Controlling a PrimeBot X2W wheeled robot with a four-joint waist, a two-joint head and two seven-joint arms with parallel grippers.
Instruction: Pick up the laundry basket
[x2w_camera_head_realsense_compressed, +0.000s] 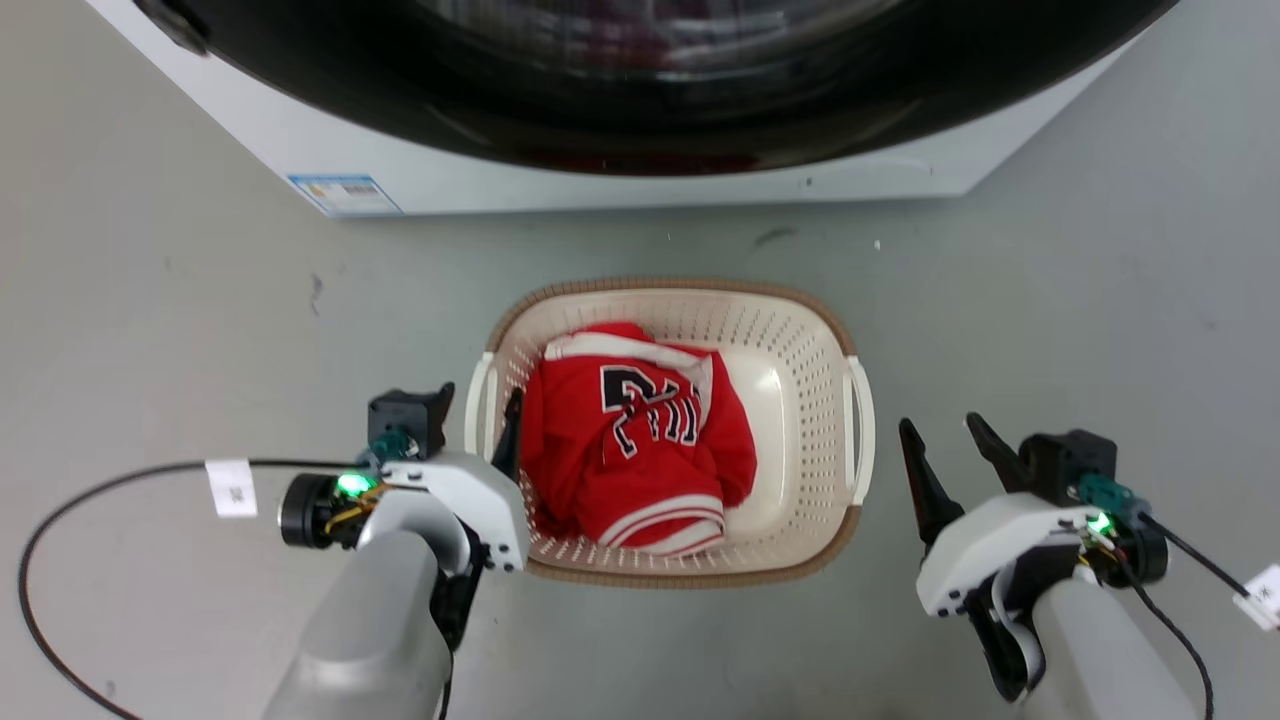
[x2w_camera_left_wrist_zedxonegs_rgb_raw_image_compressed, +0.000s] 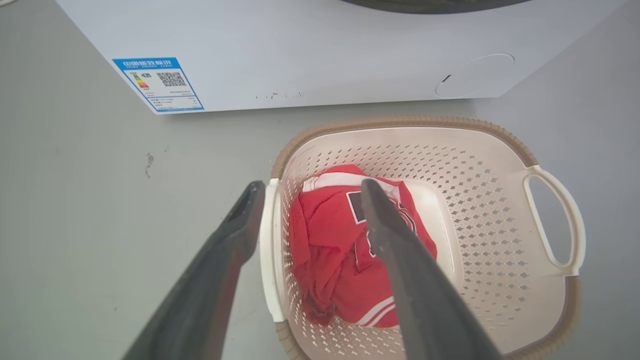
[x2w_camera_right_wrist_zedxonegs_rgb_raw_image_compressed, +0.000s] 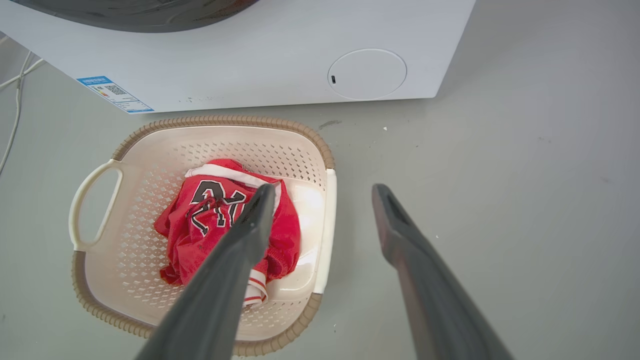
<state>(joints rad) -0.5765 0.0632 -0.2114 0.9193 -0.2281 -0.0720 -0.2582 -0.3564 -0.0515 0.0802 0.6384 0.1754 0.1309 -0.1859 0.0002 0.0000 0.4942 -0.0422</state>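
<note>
Blue-bordered energy label (x2w_camera_left_wrist_zedxonegs_rgb_raw_image_compressed: 158, 84) fixed to the washing machine (x2w_camera_left_wrist_zedxonegs_rgb_raw_image_compressed: 320, 45), QR code and coloured rating arrows printed on it, header characters too small to be read, black white-edged numerals (x2w_camera_head_realsense_compressed: 650, 408) carried by the red jersey (x2w_camera_head_realsense_compressed: 640, 480) in the laundry basket (x2w_camera_head_realsense_compressed: 680, 286), creased and not legible, white tag (x2w_camera_head_realsense_compressed: 230, 487) on a black cable (x2w_camera_head_realsense_compressed: 300, 462), print blurred.

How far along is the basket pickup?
Done: nothing yet. In hand: the left hand is open, moving in toward the left handle of the laundry basket; the right hand is open beside the right handle, apart from it. Left: bring each hand around its handle, shut both hands, lift. The basket rests on the floor with a red jersey inside.
</note>
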